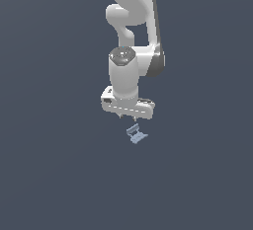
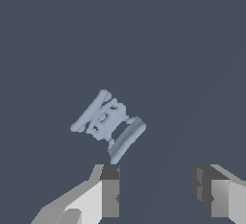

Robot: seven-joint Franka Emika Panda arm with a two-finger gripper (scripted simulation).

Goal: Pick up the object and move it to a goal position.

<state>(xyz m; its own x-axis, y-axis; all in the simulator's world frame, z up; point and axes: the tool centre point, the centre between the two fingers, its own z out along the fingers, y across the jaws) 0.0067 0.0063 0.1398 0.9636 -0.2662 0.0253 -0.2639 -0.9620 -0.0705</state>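
A: The tool [image 1: 127,117] points straight down from the white arm [image 1: 132,41], and its two fingers [image 2: 109,189] stand spread wide, with nothing between them.

B: And the bracket?

A: The bracket [image 1: 136,134] lies on the dark tabletop [image 1: 54,174], just below the tool and a little toward the exterior view's right. It is apart from both fingers; nothing touches it.

B: What does it look like from the wrist?

A: In the wrist view the bracket [image 2: 108,123] is a pale blue-grey piece: two thin bars joined by a rough, open middle, lying askew to the line between the fingers. It sits ahead of the fingertips, nearer to one finger than to the other, and outside the gap between them.

B: Any edges or corners of the tabletop to place it by?

A: None show; the surface fills both views evenly, so I cannot tell where it lies on it.
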